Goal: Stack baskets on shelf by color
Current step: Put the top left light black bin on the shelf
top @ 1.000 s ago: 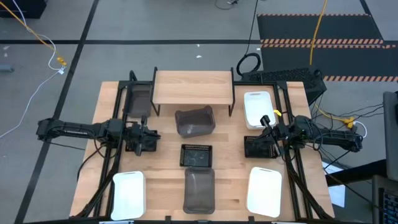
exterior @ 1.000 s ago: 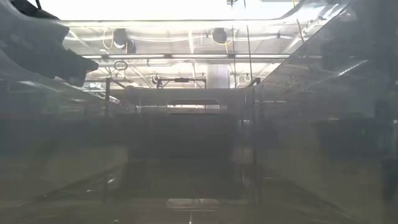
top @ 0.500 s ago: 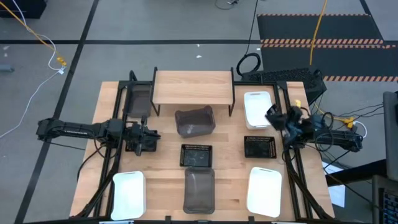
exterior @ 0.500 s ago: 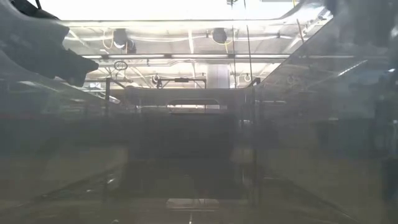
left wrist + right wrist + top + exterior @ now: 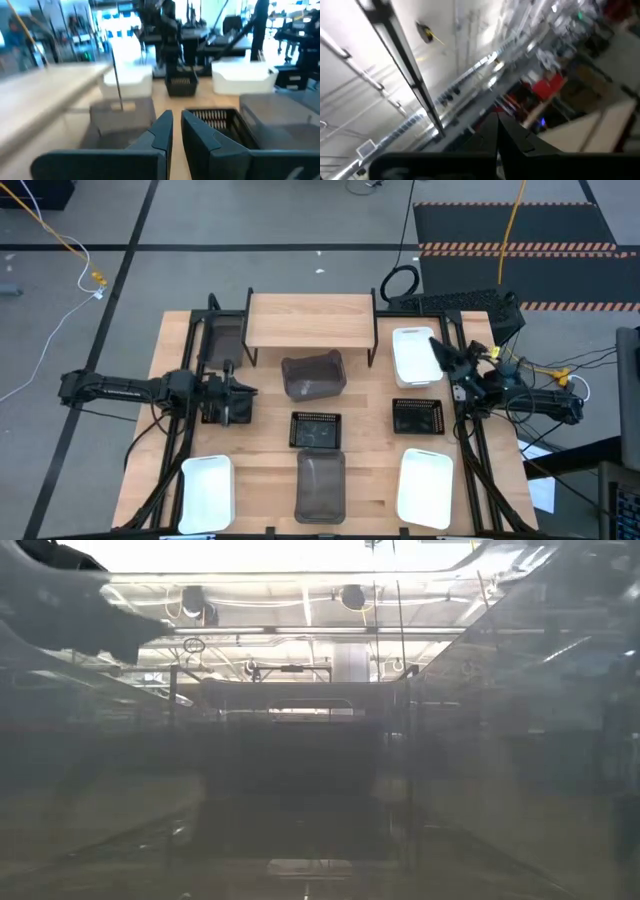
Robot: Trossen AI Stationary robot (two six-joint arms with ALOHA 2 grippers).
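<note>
The shelf (image 5: 310, 320) stands at the table's far middle, its plank bare. White baskets sit at the near left (image 5: 208, 490), near right (image 5: 425, 485) and far right (image 5: 413, 355). Grey baskets: one tilted before the shelf (image 5: 313, 375), one at the near middle (image 5: 320, 485), one left of the shelf (image 5: 222, 340). Three black mesh trays lie at left, centre (image 5: 316, 430) and right (image 5: 417, 415). My right gripper (image 5: 440, 350) hovers over the far-right white basket, shut (image 5: 497, 130), pointing upward. My left gripper (image 5: 238, 398) waits at the left, open by a narrow gap (image 5: 176, 127).
Black rails (image 5: 470, 440) run along both sides of the table under the arms. A keyboard (image 5: 450, 302) and cables lie beyond the far right corner. Bare wood shows between the centre mesh tray and the right one.
My right gripper has risen off the right mesh tray, moved toward the far edge over the far-right white basket, and tipped upward. The mesh tray has stayed on the table where it was.
</note>
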